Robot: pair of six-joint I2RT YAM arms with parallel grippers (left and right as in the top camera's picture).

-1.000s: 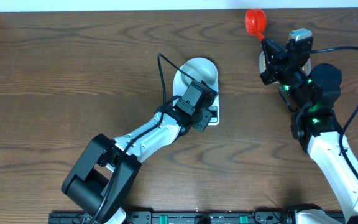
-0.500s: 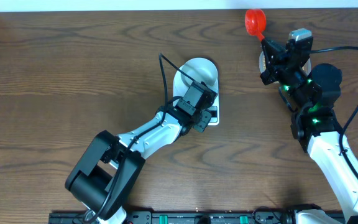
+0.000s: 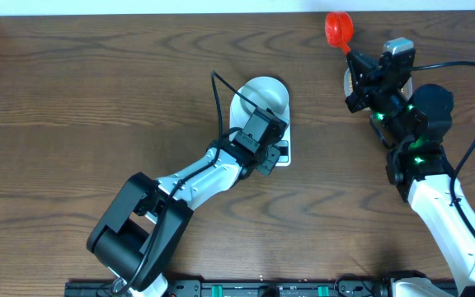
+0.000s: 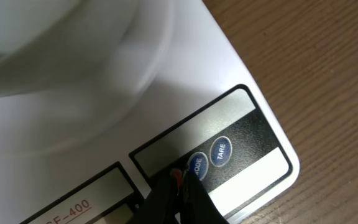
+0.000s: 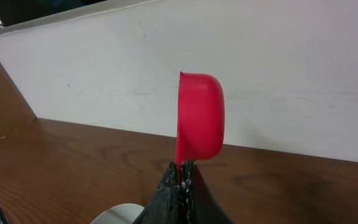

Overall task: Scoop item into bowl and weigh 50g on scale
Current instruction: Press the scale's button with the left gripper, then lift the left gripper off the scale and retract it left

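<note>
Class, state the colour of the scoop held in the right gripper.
Red scoop, best seen in the right wrist view.

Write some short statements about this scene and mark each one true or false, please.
1. The shut left gripper has its tips at the MODE button of the scale. True.
2. The other arm holds a blue spoon. False: the right gripper is shut on a red scoop.
3. The bowl stands on the scale. True.
4. The red scoop hangs over the bowl. False: it is far to its right, near the back wall.
</note>
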